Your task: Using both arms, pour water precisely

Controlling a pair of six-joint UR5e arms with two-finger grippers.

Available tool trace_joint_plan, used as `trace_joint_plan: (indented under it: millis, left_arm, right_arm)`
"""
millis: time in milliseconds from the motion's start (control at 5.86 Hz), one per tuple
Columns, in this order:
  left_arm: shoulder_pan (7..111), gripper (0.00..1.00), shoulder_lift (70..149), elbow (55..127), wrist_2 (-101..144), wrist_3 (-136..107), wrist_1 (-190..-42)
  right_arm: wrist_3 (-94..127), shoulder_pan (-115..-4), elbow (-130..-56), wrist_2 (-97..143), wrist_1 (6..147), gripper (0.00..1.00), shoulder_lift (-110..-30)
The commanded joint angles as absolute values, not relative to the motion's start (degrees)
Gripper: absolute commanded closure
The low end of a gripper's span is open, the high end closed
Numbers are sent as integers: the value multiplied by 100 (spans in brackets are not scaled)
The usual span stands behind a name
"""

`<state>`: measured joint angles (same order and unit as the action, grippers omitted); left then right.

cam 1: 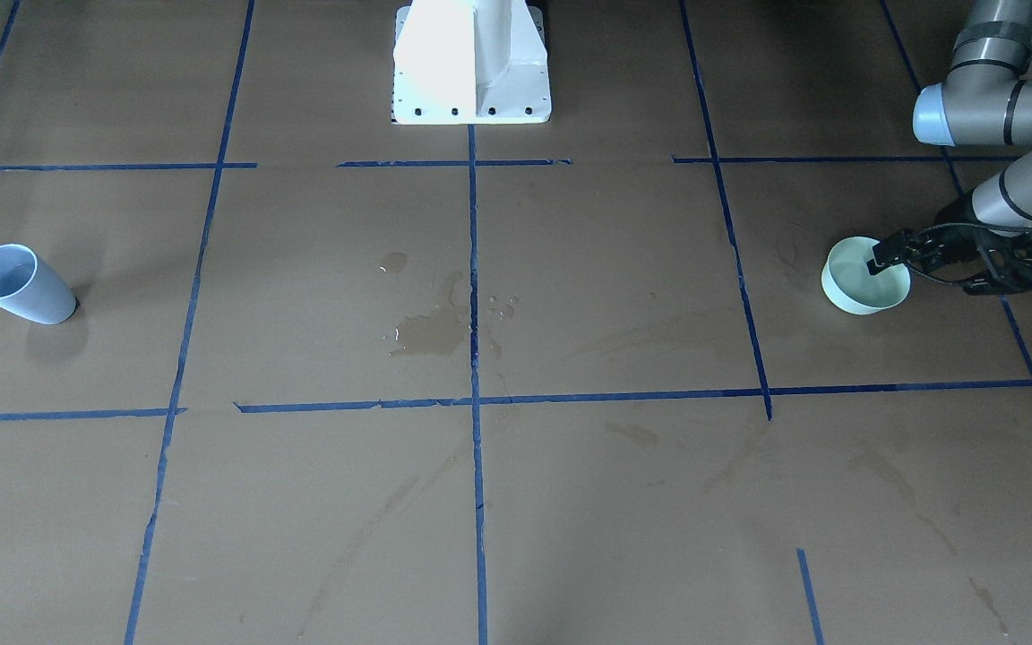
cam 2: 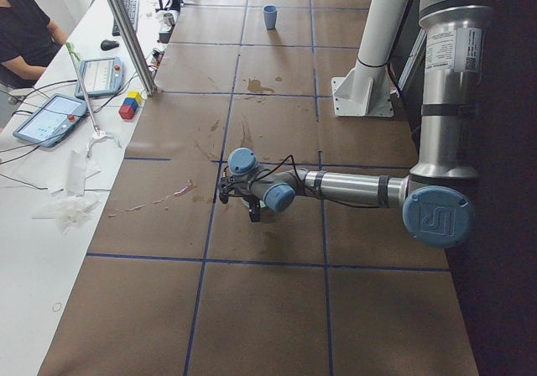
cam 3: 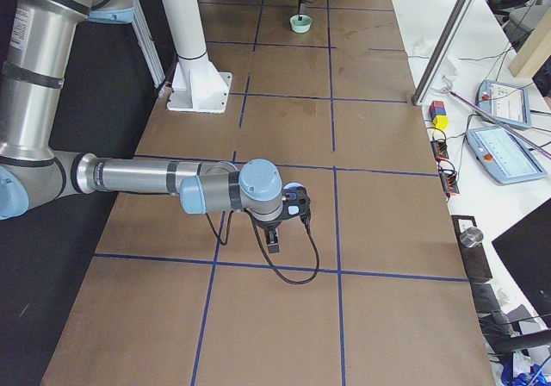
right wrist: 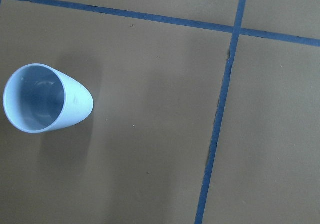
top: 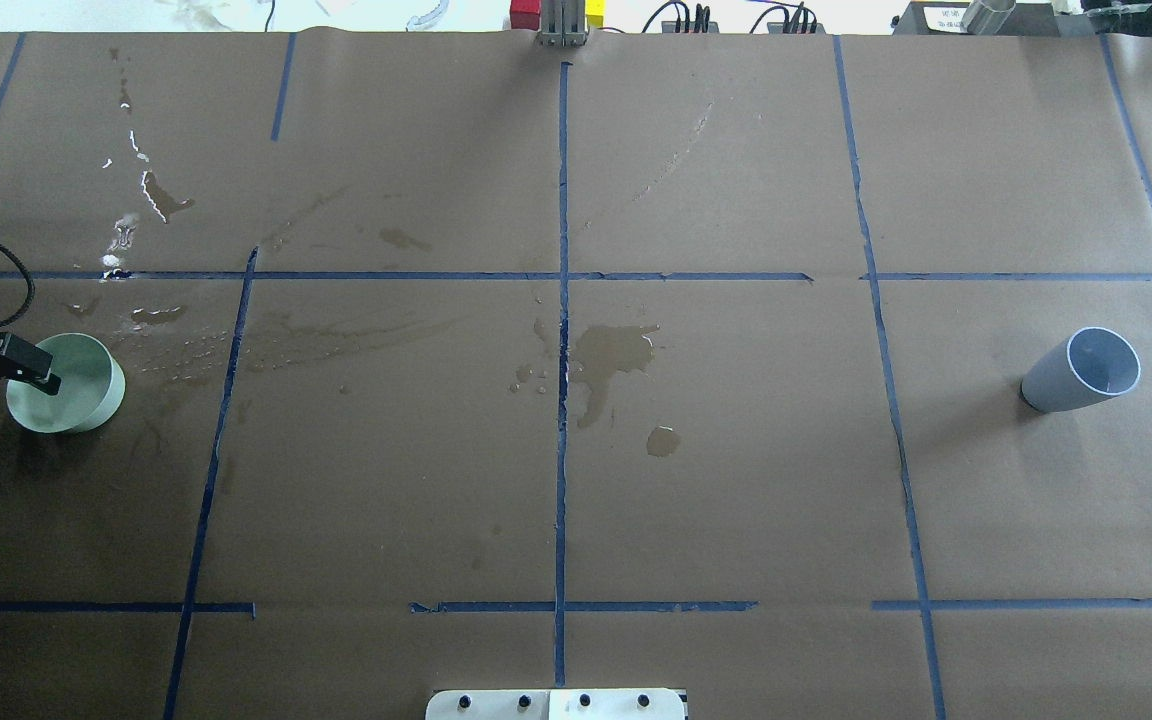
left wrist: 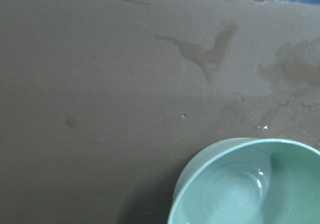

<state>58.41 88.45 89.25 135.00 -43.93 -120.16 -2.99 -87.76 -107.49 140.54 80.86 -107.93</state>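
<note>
**Grip on bowl rim, left arm**

Left pincer [cam 1: 946,267] hangs over the pale green bowl [cam 1: 856,294] at the right edge of the front-facing view. It reads as apart: one finger [cam 1: 888,253] is inside the rim and the other outside, with the bowl wall between them. By my reading it is not yet clamped.

Water [left wrist: 235,194]: I judge it to sit in the bowl's bottom, where the left wrist view shows faint glints and rings.

Grey-blue cup [cam 1: 21,285] stands mouth up at the far left of the front-facing view, well apart from the bowl.

Doing it well:
- Lower until the pads cover enough wall, then close squarely across the rim.
- Lift level and slowly, since a bowl held by one side will want to swing.
- Brown wet stains [cam 1: 431,331] on the worktop [cam 1: 614,502] at mid-frame suggest spills come easily, so I should carry the bowl gently.

Hard to make out:
- Right pincer [cam 3: 274,241] shows only in the right side view, low centre. It is apart.
- Its wrist view shows the cup and no fingers.
- The left wrist view crops the bowl at lower right.
- Water depth is unreadable.
- I cannot tell whether the cup holds anything.
</note>
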Motion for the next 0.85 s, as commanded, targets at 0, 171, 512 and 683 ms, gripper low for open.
trace_joint_plan:
  millis: [0,171,512,683]
  left_arm:
    - [5810,75,8851,8895,13500,-4377,-12015]
    - [5801,98,8851,8912,13500,-4394,-12015]
    - [5810,100,8903,9096,13535,-4421,-12015]
    - [5801,100,9051,9210,13553,-4595,-12006]
  right_arm:
    - [-308,-8772,-10749,14062,8086,0,-10802]
    - [-308,-8771,-10749,14062,8086,0,-10793]
    - [-308,-8780,-10749,14062,8077,0,-10802]
    - [-308,-8780,-10749,14062,8077,0,-10802]
